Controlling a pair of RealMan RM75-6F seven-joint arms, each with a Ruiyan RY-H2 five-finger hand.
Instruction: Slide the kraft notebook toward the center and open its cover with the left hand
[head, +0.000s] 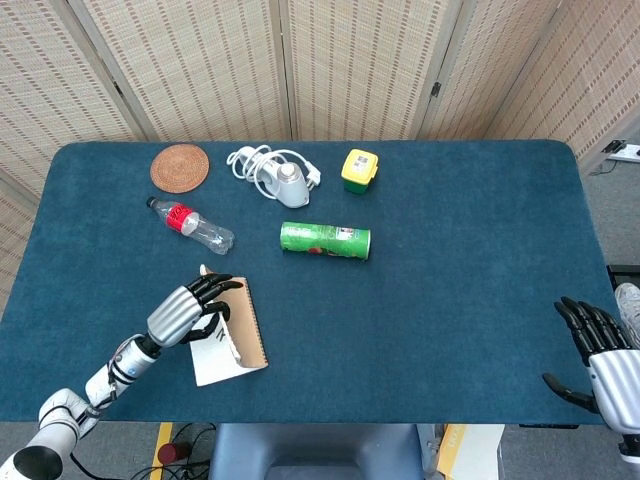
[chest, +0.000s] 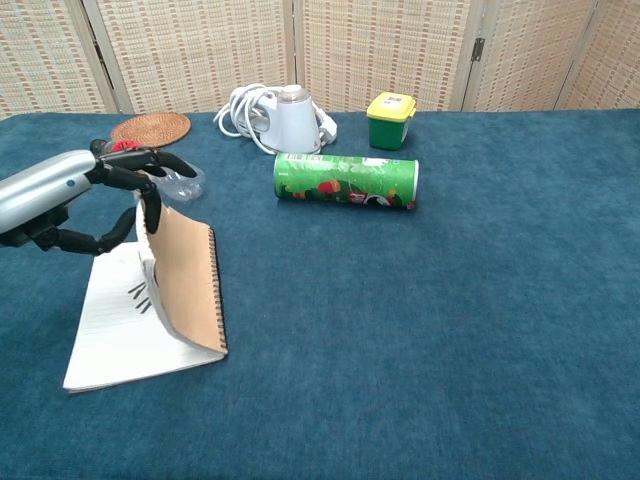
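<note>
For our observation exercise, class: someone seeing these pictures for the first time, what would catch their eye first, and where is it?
The left robot hand at the table's near left draws the eye: it holds the kraft notebook cover lifted nearly upright, baring a white lined page. Next comes the bright green tube lying on its side mid-table, with a small yellow-lidded container behind it.

Right hand (head: 603, 358) cut off at head view's lower right edge, plastic bottle (chest: 180, 181) partly hidden behind left hand (chest: 55, 195), notebook (chest: 190, 280) page marks illegible
</note>
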